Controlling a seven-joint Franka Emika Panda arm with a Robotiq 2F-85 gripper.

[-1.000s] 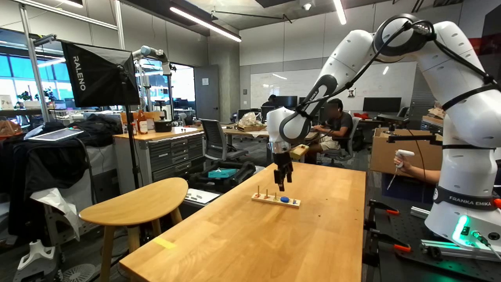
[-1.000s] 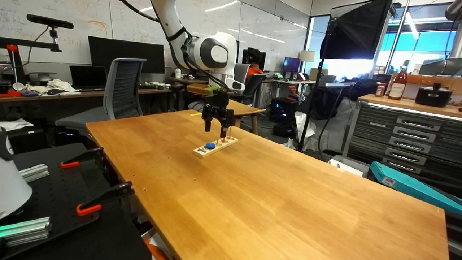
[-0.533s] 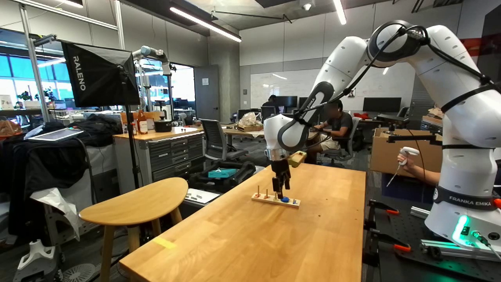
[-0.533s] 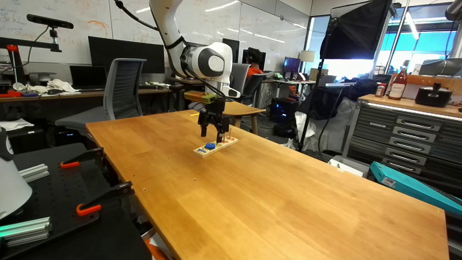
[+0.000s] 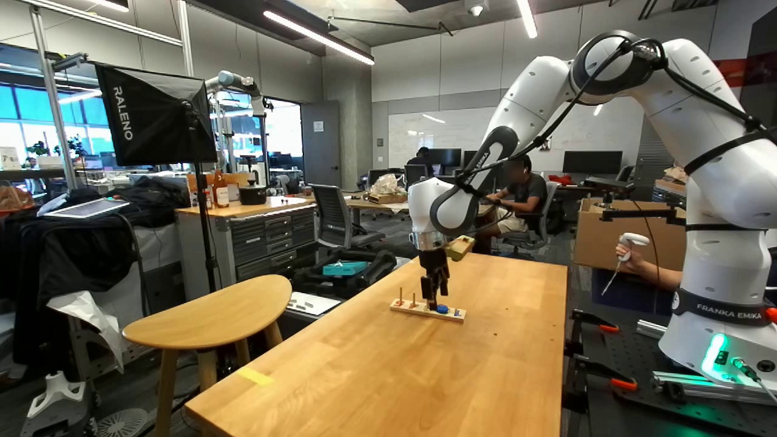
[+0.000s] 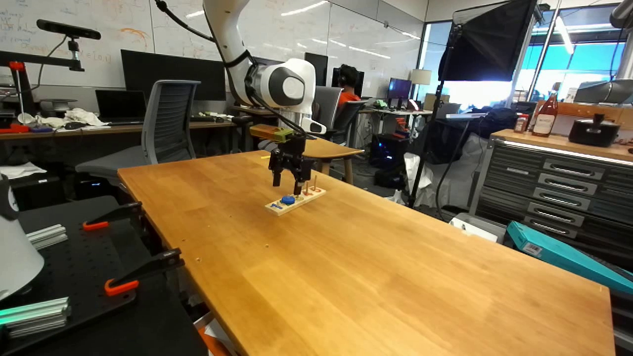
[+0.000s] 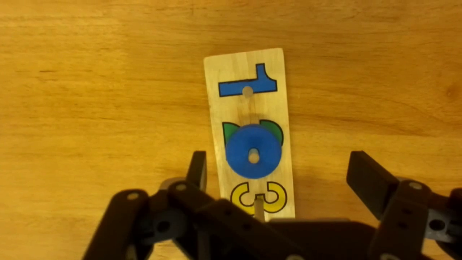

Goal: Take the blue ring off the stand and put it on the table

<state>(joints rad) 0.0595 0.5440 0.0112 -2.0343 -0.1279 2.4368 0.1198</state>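
The blue ring [image 7: 236,155] sits flat on the stand [image 7: 231,108], around the peg at the number 2. It also shows in both exterior views [image 5: 442,308] [image 6: 287,200]. The stand is a narrow wooden board with upright pegs and painted numbers, lying on the table [image 7: 90,108]. My gripper [image 7: 279,168] is open and empty, pointing down above the stand, also seen in both exterior views [image 5: 437,297] [image 6: 287,185]. In the wrist view the ring lies between the finger lines, nearer the left finger and slightly beyond the tips. The fingers do not visibly touch it.
Bare pegs stand at the number 1 [image 7: 247,91] and the number 3 [image 7: 259,209]; taller pegs [image 5: 400,295] rise at the stand's far end. A wooden stool [image 5: 212,315] stands beside the table. Black clamps [image 6: 148,267] grip the table edge near the robot's base.
My gripper has come down toward the stand and shifted along it toward the blue ring, with only a slight shift in the last half second. The ring and stand have not moved.
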